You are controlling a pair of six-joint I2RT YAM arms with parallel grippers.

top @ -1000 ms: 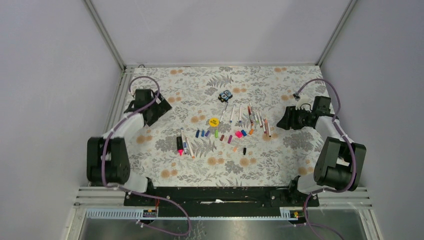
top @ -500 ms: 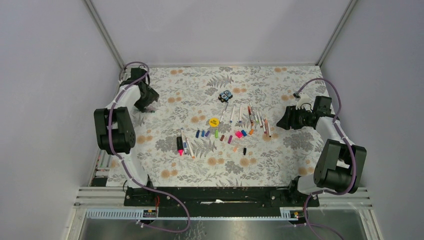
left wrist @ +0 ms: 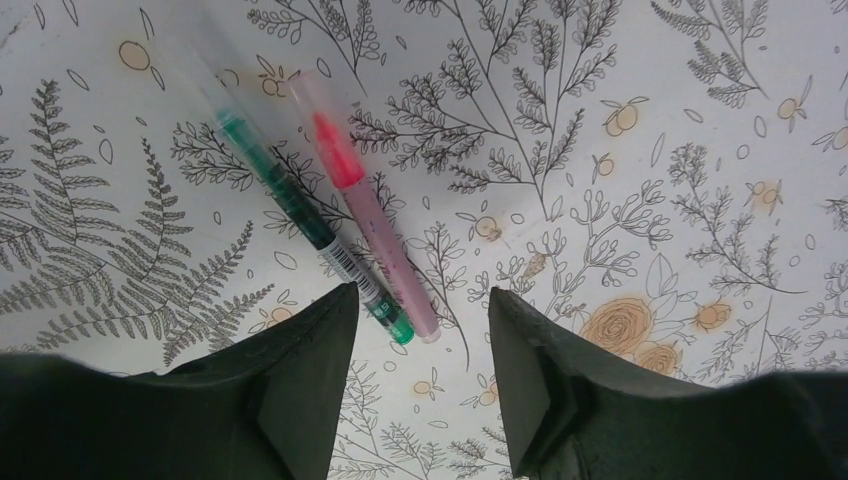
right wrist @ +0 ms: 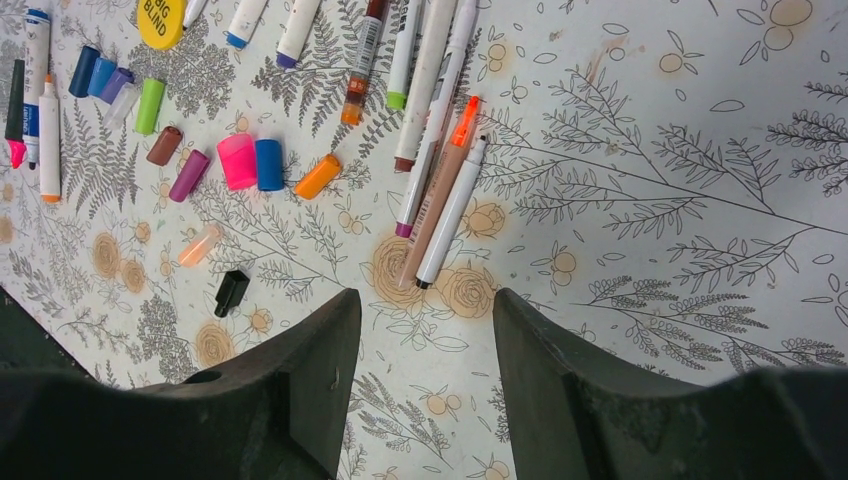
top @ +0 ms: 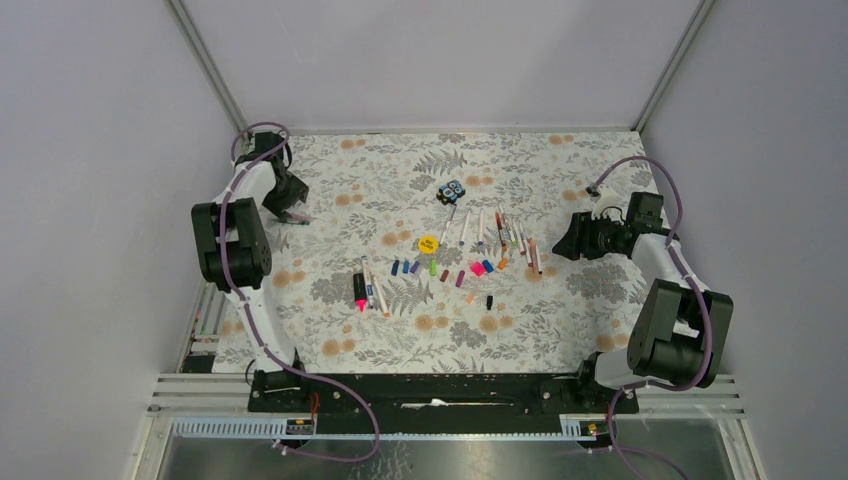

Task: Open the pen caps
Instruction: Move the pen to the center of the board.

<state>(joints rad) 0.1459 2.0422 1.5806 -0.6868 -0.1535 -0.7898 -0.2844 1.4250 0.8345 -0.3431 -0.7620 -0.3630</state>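
**Left gripper (top: 290, 207) edges toward the far-left corner, jaws narrowing**

Since a second ago we see the left gripper carried a little farther along the left edge of the table (top: 330, 345), toward the far-left corner. Its jaws have drawn in from wide to a middling gap, with nothing between them. The right gripper (top: 562, 244) and everything lying on the table have kept their places.

Under the left gripper lie two pens side by side, a green pen (left wrist: 300, 215) and a pink pen (left wrist: 375, 225). In the left wrist view their long axes run parallel, slanting from upper left down toward the fingertips. Both lower ends stop just ahead of the gap. Their upper ends look clear, but they are too blurred for us to say whether caps sit there.

The other pens (right wrist: 437, 200) lie in a loose fan at the middle of the table, with long axes running roughly from far edge to near edge. Just nearer than them lie the caps (right wrist: 237, 160), off the pens in a ragged row: blue, purple, green, brown, pink and orange, with a black one apart. A pink-and-black highlighter (top: 358, 289) lies left of that row, its pink end toward the near edge. A yellow disc (top: 428, 243) and a black-and-blue block (top: 452, 189) sit at the fan's far-left side.

The right gripper hangs by the right edge, facing the fan, jaws half apart and empty.
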